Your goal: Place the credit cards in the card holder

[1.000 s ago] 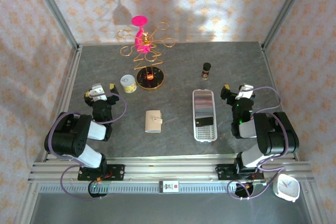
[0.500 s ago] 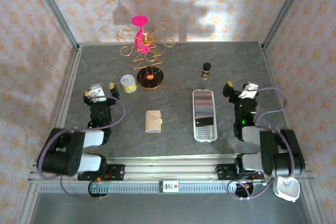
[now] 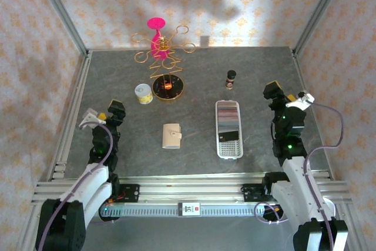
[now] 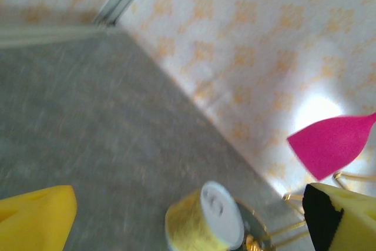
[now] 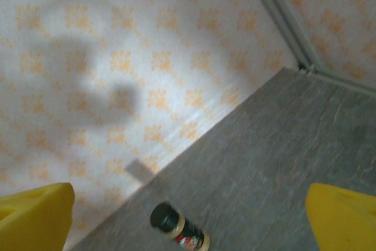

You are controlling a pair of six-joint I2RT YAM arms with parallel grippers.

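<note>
From above, your left jaws stand spread wide with nothing between them, over the grey stone-look surface [image 3: 194,66]. The small beige leather-like card holder [image 3: 172,136] lies folded shut and flat on that surface, to the right of the left jaws and well apart from them. Your right jaws are spread just as wide and grip nothing. To their left lies a long white perforated tray [image 3: 230,147]. The row of grey, pinkish and dark credit cards [image 3: 228,119] sits inside it, between the right jaws and the card holder. A small dark bottle [image 3: 231,78] stands ahead of the right jaws and to their left.

On the left wrist camera, the yellow fingertips [image 4: 35,218] sit far apart at the bottom corners, and the gap is empty. Ahead between them stands a yellow can with a white lid [image 4: 205,218]. A bright pink glass [image 4: 332,145] shows beyond it to the right. This picture is blurred.

On the right wrist camera, the yellow fingertips [image 5: 35,216] are again wide apart. The dark bottle [image 5: 176,227] shows ahead in the gap, well clear of both.
</note>
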